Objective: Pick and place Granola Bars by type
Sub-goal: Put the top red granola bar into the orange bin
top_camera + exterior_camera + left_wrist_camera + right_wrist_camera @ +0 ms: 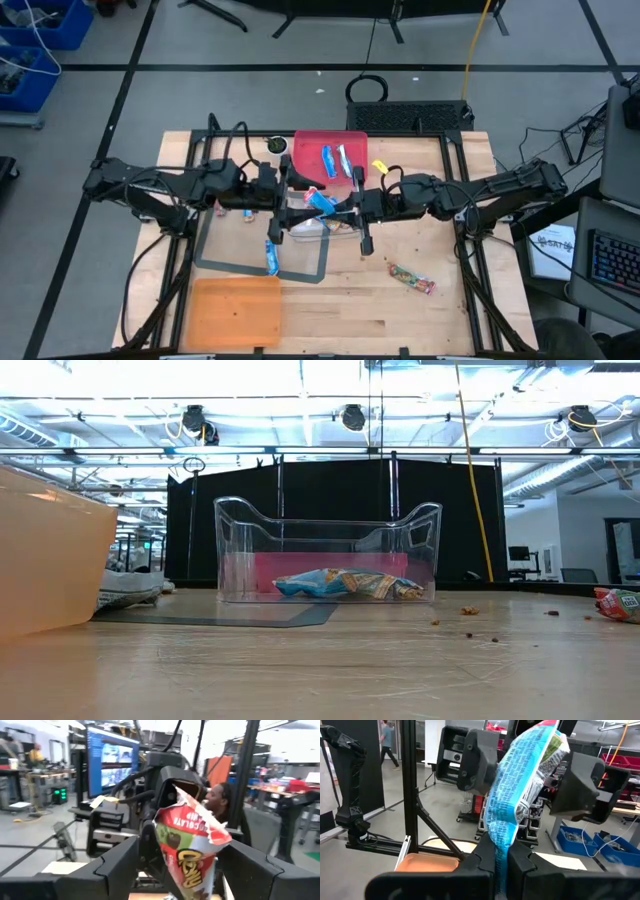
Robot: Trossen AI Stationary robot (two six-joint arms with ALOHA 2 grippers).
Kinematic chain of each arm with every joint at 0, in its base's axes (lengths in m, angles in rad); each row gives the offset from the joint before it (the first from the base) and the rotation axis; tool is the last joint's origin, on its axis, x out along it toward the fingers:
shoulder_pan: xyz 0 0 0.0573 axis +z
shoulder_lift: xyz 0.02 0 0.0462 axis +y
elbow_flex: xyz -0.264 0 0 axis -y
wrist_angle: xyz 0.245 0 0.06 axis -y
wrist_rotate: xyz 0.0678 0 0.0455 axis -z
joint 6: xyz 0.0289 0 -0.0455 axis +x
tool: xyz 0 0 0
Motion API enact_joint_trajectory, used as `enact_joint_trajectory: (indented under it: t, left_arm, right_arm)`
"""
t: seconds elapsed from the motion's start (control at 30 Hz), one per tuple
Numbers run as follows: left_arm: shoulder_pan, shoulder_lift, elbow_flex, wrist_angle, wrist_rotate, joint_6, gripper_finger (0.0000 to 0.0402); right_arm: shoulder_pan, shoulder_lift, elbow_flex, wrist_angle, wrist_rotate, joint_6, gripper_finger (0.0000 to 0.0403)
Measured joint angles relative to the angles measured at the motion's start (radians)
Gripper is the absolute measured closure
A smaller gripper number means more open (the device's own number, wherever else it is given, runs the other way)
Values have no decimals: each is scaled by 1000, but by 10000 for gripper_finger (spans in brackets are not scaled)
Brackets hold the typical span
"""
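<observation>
One granola bar (320,200) hangs in the air between my two grippers, above the table's middle. It looks blue in the right wrist view (520,785) and red, green and white in the left wrist view (187,850). My right gripper (502,854) is shut on its near end. My left gripper (181,846) is open, one finger on either side of the bar's other end. Two blue bars lie in the red tray (305,142). A few bars lie on the grey mat (272,257). More sit in the clear bin (325,550). A red and green bar (412,280) lies on the table's right. My right gripper pinches the bar's end (500,832) between its two shut fingers. The fingers lie level, coming from the table's right, along the bar. The bar is lifted clear and sticks out toward my left gripper, whose fingers (477,762) flank its far end.
An orange tray (235,312) sits at the near left. The clear bin (305,230) stands just below the grippers, the red tray behind it. A round white cup (277,145) stands by the red tray. Crumbs (468,611) dot the wood. Bare wood lies at the near right.
</observation>
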Motion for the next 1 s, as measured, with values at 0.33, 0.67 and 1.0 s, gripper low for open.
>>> enact_joint_trajectory:
  t: [0.33, 0.67, 1.0]
  left_arm:
    - [0, 5, 0, 36, 106, -19, 251]
    - [0, 5, 0, 33, 130, -53, 372]
    - [0, 5, 0, 31, 77, -53, 381]
  right_arm:
    - [0, 0, 0, 0, 0, -1, 400]
    - [0, 0, 0, 4, -2, -2, 400]
    - [3, -1, 0, 5, 3, -61, 323]
